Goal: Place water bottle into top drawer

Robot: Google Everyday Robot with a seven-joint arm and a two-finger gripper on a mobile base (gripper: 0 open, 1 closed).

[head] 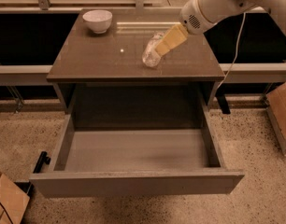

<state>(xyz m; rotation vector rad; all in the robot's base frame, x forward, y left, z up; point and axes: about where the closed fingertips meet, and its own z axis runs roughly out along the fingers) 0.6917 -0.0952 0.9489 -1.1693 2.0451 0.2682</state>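
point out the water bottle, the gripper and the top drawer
water bottle (150, 58): camera view, crinkled end nearest the camera
gripper (161, 48): camera view, its tip, at or over the bottle
top drawer (133, 183): camera view, front panel

- I think this is a lab or test room, not a home.
- The floor (260, 148) is hard and speckled, with cardboard boxes (281, 111) at the sides.
- A cable (234, 55) hangs beside a plain desk (87, 59).
- My robot's gripper (170, 40) is over the desk's back right part, at the water bottle (150, 56).
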